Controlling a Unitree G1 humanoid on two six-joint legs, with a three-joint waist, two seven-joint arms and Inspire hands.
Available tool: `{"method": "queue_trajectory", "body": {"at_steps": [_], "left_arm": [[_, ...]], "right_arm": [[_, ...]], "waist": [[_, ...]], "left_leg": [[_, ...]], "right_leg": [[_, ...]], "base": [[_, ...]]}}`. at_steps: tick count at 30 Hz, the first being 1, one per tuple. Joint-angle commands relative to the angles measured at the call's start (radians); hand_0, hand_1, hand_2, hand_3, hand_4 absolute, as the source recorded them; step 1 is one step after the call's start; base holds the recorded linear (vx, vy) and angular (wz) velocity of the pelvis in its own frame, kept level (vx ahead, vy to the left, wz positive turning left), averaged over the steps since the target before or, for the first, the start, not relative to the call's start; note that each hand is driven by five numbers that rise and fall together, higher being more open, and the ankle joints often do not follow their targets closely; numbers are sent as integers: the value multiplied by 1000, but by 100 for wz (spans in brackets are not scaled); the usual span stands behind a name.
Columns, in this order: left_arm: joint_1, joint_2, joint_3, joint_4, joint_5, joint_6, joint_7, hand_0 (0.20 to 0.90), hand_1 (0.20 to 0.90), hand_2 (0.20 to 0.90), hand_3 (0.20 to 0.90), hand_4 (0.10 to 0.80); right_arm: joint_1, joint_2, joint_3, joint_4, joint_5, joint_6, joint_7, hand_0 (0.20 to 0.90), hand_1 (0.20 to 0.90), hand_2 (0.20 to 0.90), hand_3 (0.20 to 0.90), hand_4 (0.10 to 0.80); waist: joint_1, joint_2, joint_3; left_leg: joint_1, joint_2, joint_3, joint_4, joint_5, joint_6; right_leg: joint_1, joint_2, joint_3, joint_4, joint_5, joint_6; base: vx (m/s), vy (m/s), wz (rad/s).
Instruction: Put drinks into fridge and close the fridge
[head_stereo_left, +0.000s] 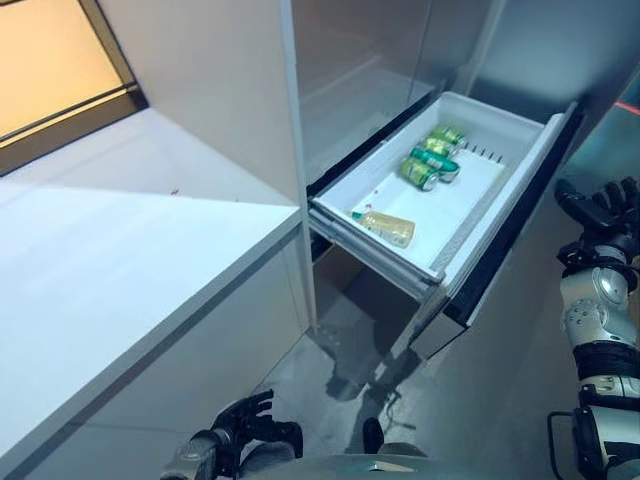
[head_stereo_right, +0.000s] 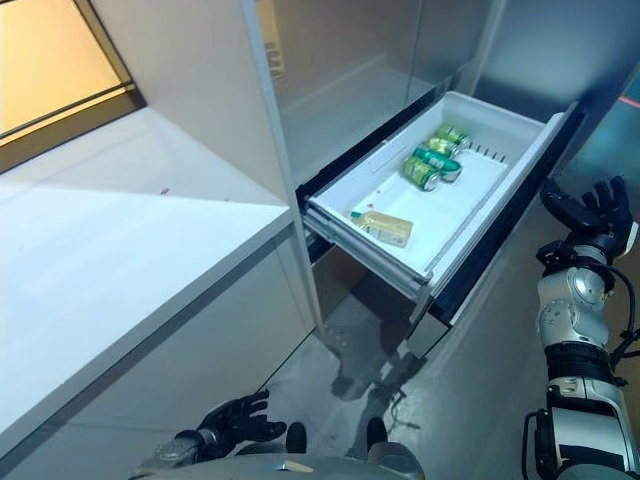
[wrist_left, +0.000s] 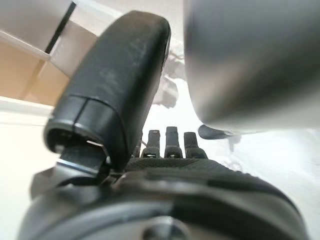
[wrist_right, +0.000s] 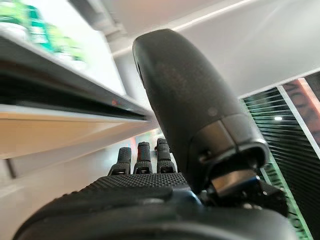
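Observation:
The white fridge drawer (head_stereo_left: 470, 235) stands pulled out at the upper right. Green cans (head_stereo_left: 432, 160) lie together near its back, and a pale yellow bottle (head_stereo_left: 388, 229) lies on its side near the front. My right hand (head_stereo_right: 590, 212) is open and empty, raised just right of the drawer's front panel (head_stereo_right: 505, 225), apart from it. Its own wrist view shows straight fingers (wrist_right: 142, 157) below the drawer's edge. My left hand (head_stereo_right: 235, 420) hangs low beside the counter, open and empty, fingers (wrist_left: 167, 142) straight.
A long white counter (head_stereo_left: 130, 240) runs along the left, with a tall white cabinet wall (head_stereo_left: 215, 80) beside the fridge. The closed fridge doors sit above the drawer. Grey floor (head_stereo_left: 480, 390) lies below the drawer.

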Motion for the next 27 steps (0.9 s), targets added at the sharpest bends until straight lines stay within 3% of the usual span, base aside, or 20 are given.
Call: {"method": "queue_trajectory", "body": {"at_steps": [1,8,14,17,22,27], "left_arm": [[-42,27,-12,-56,-42,-34,41,900,900,900,900,800],[-63,20,3,-77,-78,-45,85,900,900,900,900,800],[-72,18,12,-83,-97,-51,88,900,900,900,900,800],[-71,17,14,-88,-104,-52,83,900,900,900,900,800],[-58,21,13,-104,-107,-64,57,900,900,900,900,800],[-44,33,-8,-127,-105,-67,43,900,900,900,900,800]], "right_arm": [[-143,-51,-23,-61,35,-158,0,900,900,900,900,800],[-170,-50,2,-33,83,-143,27,900,900,900,900,800],[-197,-35,26,-40,91,-111,82,900,900,900,900,800],[-204,-25,51,-63,116,-73,200,900,900,900,900,800],[-216,-3,152,-141,170,48,552,900,900,900,900,800],[-276,-9,224,-160,172,90,650,900,900,900,900,800]], "waist": [[34,-59,61],[34,-44,105],[37,-33,117],[39,-30,121],[54,-31,126],[73,-27,121]], "left_leg": [[-142,-100,-45,260,-190,108],[-292,-122,-47,407,-217,115],[-345,-126,-49,437,-207,108],[-352,-129,-54,433,-197,103],[-337,-129,-72,396,-172,93],[-329,-126,-89,356,-145,83]], "right_leg": [[-126,-2,5,261,-101,-36],[-279,6,-6,425,-142,-61],[-345,14,-9,485,-154,-71],[-357,18,-8,492,-154,-73],[-346,19,-11,470,-147,-68],[-334,12,-22,433,-132,-62]], "base": [[-208,-43,2],[-84,13,4],[-42,30,-2],[-4,11,-2],[20,-12,-12],[9,-13,-13]]}}
